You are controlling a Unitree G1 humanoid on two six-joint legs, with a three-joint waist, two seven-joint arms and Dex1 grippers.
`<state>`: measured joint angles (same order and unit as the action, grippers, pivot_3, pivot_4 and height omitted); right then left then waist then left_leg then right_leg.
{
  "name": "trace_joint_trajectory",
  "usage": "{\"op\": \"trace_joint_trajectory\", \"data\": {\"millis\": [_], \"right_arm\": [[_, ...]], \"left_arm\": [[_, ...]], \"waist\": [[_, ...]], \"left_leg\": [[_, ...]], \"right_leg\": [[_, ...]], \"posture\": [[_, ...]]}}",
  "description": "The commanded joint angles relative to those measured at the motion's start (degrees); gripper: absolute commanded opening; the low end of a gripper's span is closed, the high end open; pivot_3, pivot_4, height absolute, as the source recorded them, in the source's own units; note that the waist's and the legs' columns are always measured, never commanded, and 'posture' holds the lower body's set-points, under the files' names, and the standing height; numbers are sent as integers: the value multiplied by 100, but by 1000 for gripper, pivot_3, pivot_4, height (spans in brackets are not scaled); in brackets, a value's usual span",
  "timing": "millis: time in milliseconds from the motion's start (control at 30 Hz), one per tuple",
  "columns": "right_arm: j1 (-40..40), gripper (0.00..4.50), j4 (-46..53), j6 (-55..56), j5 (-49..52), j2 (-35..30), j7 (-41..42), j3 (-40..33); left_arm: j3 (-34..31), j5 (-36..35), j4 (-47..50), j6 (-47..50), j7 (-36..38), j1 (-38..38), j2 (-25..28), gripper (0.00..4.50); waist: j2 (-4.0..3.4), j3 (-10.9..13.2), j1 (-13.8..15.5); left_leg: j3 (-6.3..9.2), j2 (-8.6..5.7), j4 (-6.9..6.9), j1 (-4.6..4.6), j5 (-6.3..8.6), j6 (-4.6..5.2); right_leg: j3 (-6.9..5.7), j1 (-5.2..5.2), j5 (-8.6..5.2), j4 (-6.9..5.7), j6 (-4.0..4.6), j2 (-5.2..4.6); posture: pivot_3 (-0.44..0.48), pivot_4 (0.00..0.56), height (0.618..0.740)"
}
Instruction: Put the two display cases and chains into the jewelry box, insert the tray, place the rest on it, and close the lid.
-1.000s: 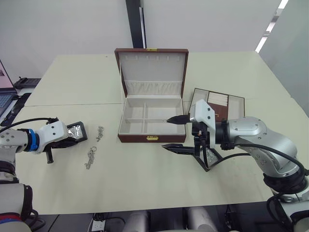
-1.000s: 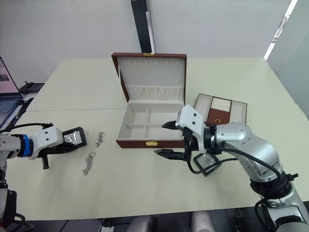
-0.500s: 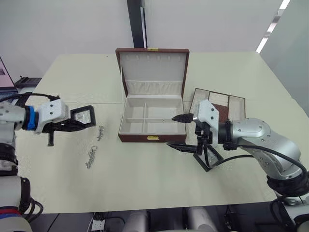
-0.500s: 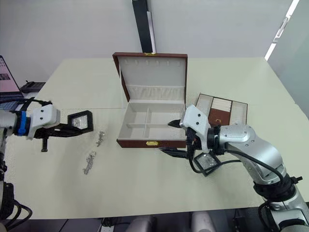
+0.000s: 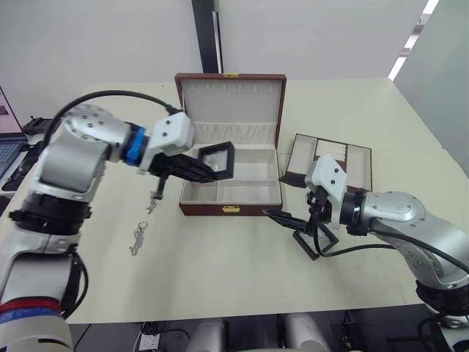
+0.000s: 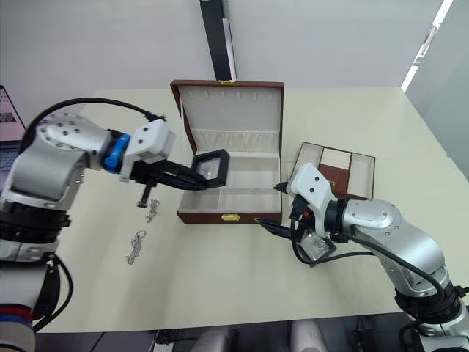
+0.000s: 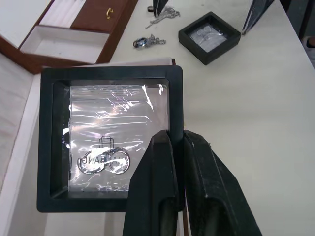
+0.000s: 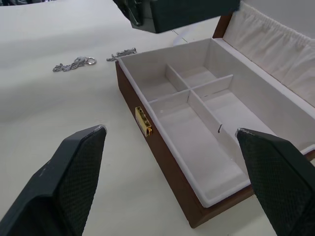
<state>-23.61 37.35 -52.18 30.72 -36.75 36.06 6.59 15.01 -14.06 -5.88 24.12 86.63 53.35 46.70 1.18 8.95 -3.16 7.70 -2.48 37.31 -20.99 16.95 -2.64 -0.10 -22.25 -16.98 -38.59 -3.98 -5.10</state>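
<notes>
The case [image 5: 217,160] hangs over the box [image 5: 231,183], its rim pinched in the left gripper [image 5: 207,171]. It should go down level into a compartment before release. The right gripper [image 6: 279,208], jaws wide, waits near the second case [image 6: 314,245].

head stereo overlooking table [image 5: 220,249], wrist views close

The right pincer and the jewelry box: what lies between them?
Only bare table separates the right pincer from the jewelry box, as the right eye view shows.
</notes>
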Motion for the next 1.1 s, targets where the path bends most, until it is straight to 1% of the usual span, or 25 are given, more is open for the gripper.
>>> {"op": "trace_joint_trajectory", "data": {"millis": [33,167,233,367,500,633,733,867,1100], "right_arm": [[-59,4500,282,-182,68,78,-275,-163],[-63,4500,356,-442,-16,103,-553,-118],[-79,4500,373,-601,-48,149,-735,-123],[-153,4500,379,-852,-81,254,-1032,-127],[-202,4500,389,-1013,-153,268,-1242,-88],[-219,4500,413,-1073,-165,304,-1322,-66],[-243,4500,430,-1124,-168,369,-1371,-69],[-286,4500,442,-1203,-172,468,-1457,-70],[-293,4500,481,-1279,-164,517,-1500,-91]], "left_arm": [[234,391,-665,-377,-86,460,-335,19],[604,978,-1878,-1283,-169,970,-917,19],[751,1297,-2581,-1849,-327,1215,-1241,19],[829,1697,-3554,-2584,-597,1452,-1668,19],[856,2074,-4286,-3159,-969,1553,-1946,19],[834,2365,-4863,-3592,-1311,1654,-2145,19],[801,2473,-5108,-3669,-1371,1704,-2253,19],[793,2659,-5446,-3733,-1617,1799,-2350,19],[749,2804,-5742,-3766,-1721,1839,-2456,19]], "waist": [[0,0,-1],[0,0,0],[0,0,7],[2,1,12],[2,2,6],[2,2,11],[2,2,10],[2,2,5],[2,2,-3]], "left_leg": [[0,0,0,0,0,0],[0,0,1,0,0,-1],[0,-1,2,-1,0,-1],[2,-3,10,-8,0,0],[3,-3,12,-8,0,0],[11,-4,30,-22,1,1],[25,-4,53,-49,1,2],[30,-6,55,-53,1,2],[33,-7,56,-54,1,2]], "right_leg": [[0,0,0,0,0,0],[-4,-1,-1,0,1,1],[-4,-1,-1,1,1,0],[-6,-3,-1,2,1,-2],[-6,-4,-1,0,1,-1],[-16,-5,-1,-1,1,-2],[-35,-12,-1,-2,1,-2],[-40,-12,-1,-2,1,-3],[-42,-12,-1,-4,1,-3]], "posture": [[0,150,740],[0,150,740],[0,150,740],[0,150,740],[0,150,740],[0,150,740],[0,150,740],[0,150,740],[0,150,740]]}}
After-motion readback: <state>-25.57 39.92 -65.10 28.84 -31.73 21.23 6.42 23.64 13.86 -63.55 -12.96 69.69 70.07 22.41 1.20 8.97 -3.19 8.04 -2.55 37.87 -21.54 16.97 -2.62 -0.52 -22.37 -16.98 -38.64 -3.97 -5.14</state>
